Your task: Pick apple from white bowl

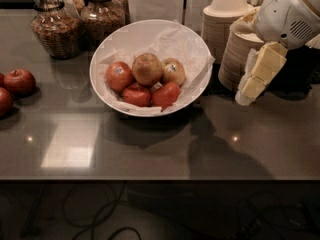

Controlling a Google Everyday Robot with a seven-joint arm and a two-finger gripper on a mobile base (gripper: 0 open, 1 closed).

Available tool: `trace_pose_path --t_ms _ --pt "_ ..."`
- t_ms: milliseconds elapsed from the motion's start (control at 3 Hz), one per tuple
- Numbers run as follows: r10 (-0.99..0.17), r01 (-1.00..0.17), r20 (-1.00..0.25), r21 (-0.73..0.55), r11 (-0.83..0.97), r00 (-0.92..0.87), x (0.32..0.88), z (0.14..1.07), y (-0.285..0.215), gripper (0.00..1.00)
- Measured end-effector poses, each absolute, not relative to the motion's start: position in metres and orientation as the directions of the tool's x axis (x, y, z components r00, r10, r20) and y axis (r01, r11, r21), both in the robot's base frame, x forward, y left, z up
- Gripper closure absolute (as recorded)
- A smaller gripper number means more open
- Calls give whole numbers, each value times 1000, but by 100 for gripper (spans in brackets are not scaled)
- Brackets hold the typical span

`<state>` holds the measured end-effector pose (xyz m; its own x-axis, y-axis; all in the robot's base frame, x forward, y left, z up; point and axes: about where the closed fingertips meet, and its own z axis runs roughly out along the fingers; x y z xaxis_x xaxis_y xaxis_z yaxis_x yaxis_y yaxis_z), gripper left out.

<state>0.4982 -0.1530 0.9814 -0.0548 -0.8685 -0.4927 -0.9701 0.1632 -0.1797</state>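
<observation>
My pincer (246,96) hangs at the right, above the surface (150,149) and just in front of the stacked paper bowls (235,54), well apart from the white bowl (101,59). It is spread fully open.

The apple (147,69) I want sits near the middle of the bowl on crumpled paper. It stands highest in the heap, with a red apple (119,75) touching its left side and a smaller yellow-green apple (173,71) against its right.

The risk, as I judge it, is that crowding. A descent slightly off centre could close on a neighbour instead, or nudge the heap so the round fruit rolls. Catching the paper could drag it along. Swinging left carelessly, my arm might clip the paper stack and topple it.

Open room lies over the bare surface in front of the bowl and straight above it. The bowl's near right rim is the edge to clear. The jars (55,31) behind are out of my way.
</observation>
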Motion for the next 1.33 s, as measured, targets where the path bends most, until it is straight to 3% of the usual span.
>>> trace_pose_path --t_ms 1000,1333 --pt "-717 -964 -679 -263 38 157 529 983 -44 0" --pt "-715 -964 -681 -263 37 159 529 983 -43 0"
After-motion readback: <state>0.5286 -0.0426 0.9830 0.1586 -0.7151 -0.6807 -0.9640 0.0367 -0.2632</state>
